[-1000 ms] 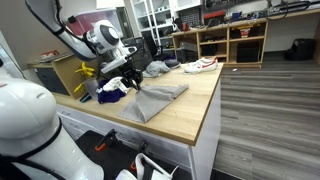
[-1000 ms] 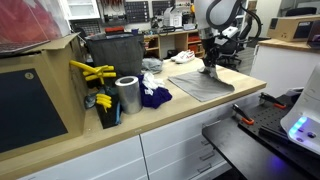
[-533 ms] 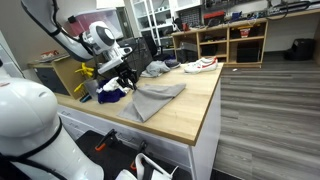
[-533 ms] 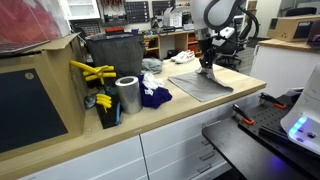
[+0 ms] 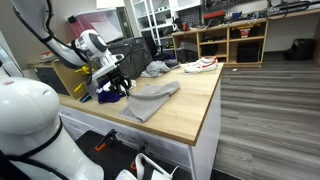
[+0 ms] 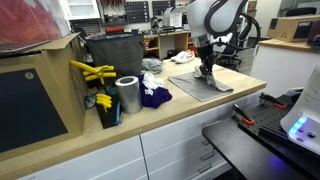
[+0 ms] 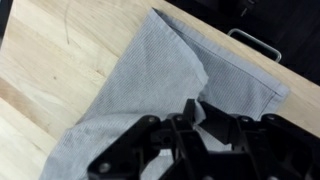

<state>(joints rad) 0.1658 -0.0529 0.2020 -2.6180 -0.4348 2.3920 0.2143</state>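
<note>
**On the Counter: A Thin Pinch on a Grey Cloth**

On the pale wooden countertop lies a grey woven cloth, partly spread flat and with its near part drawn up into a fold. In both exterior views it sits towards the counter's open edge. The black two-finger gripper stands over it with its jaws drawn almost together, nipping that raised fold between the fingertips; the rest of the fabric rests on the wood.

Just beside the cloth lies a crumpled dark blue rag, then a silver metal can and a black bin. A pair of white shoes sits farther along the counter.

My judgement is that the hold is slight. Only a little fabric is caught, so a quick pull could slip it free. The trailing part could also bunch up, drag against the rag, or slide over the edge.
</note>
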